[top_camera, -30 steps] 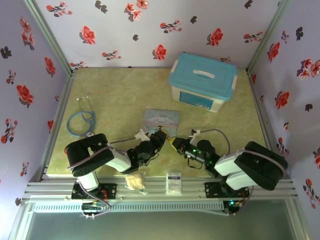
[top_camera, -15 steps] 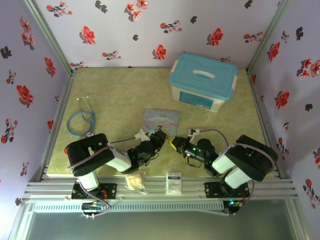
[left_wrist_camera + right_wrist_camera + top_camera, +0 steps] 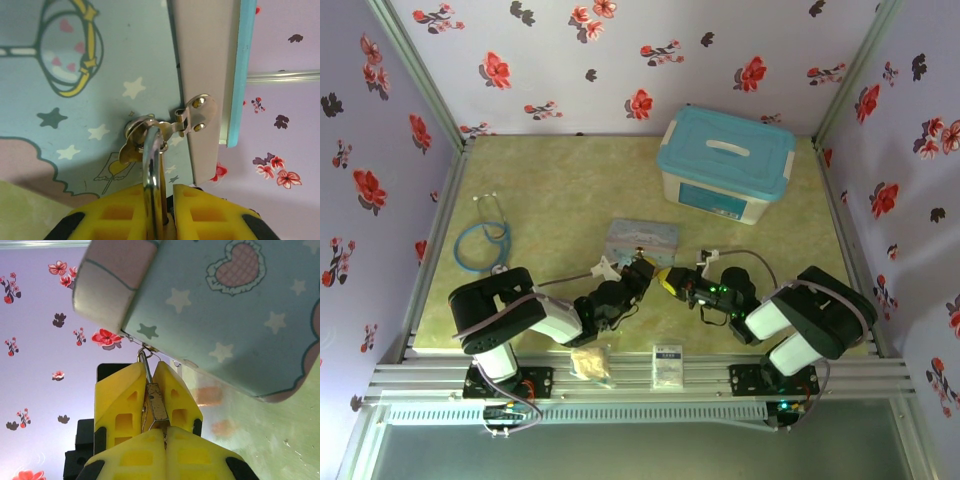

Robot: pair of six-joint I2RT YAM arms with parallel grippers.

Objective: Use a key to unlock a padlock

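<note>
Two robot arms meet at the middle of a yellow-green surface (image 3: 560, 190), just at the near edge of a pale blue cartoon tin (image 3: 642, 238) printed with stars and a heart. The left gripper (image 3: 642, 268) has its yellow fingers (image 3: 125, 215) clenched on a tiny brass padlock (image 3: 156, 407). The brass body is wedged between the two pads. The padlock's thin silvery shackle (image 3: 151, 160) rises out of the grip and is threaded through the small metal loop of the tin's clasp (image 3: 199, 112), so the padlock hangs at the tin's front edge, touching it.

The right gripper (image 3: 666, 279) faces the left one tip to tip. Its own yellow fingers (image 3: 135, 457) are pressed fully together, their tips right against the bottom end of the padlock's body. The key most likely lies between those tips.

Well apart at the back right of the surface stands a white storage box with a teal lid (image 3: 725, 160). A blue stethoscope (image 3: 480, 245) lies coiled near the left edge. A small white packet (image 3: 668, 365) and a crumpled beige item (image 3: 591, 363) rest on the rail between the arm bases. Floral-print walls (image 3: 620, 60) enclose the scene.
</note>
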